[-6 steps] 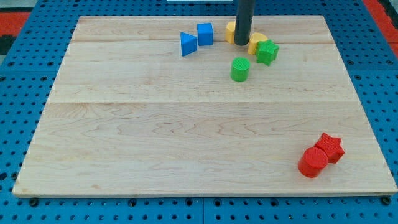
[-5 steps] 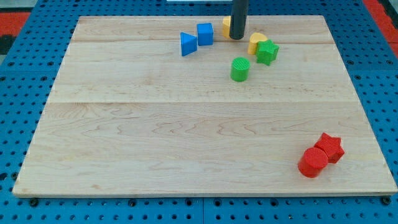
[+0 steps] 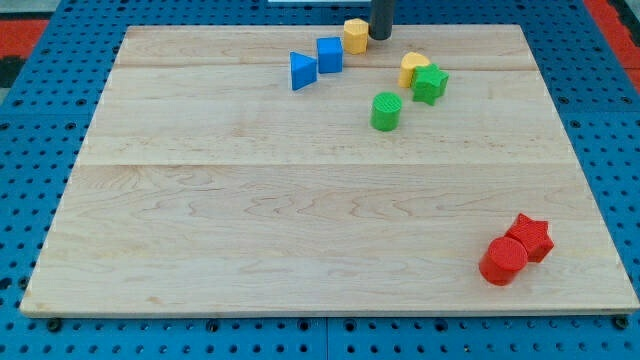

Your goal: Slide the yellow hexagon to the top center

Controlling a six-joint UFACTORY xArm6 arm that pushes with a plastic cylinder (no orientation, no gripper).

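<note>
The yellow hexagon point(image 3: 355, 35) lies near the board's top edge, a little right of the blue cube point(image 3: 330, 54). My tip point(image 3: 381, 38) stands just right of the hexagon, close to it or touching it; the rod runs up out of the view's top. A second yellow block point(image 3: 412, 67) lies lower right, against a green star-like block point(image 3: 431, 83).
A blue triangle point(image 3: 303, 71) sits left of the blue cube. A green cylinder point(image 3: 386, 111) lies below the yellow and green pair. A red cylinder point(image 3: 502, 261) and a red star point(image 3: 531, 237) sit together at the lower right. The wooden board point(image 3: 200, 220) rests on a blue pegboard.
My tip has moved toward the view's top and slightly left. The yellow hexagon, earlier half hidden behind the rod, has slid up and left and now shows fully, nearer the top edge.
</note>
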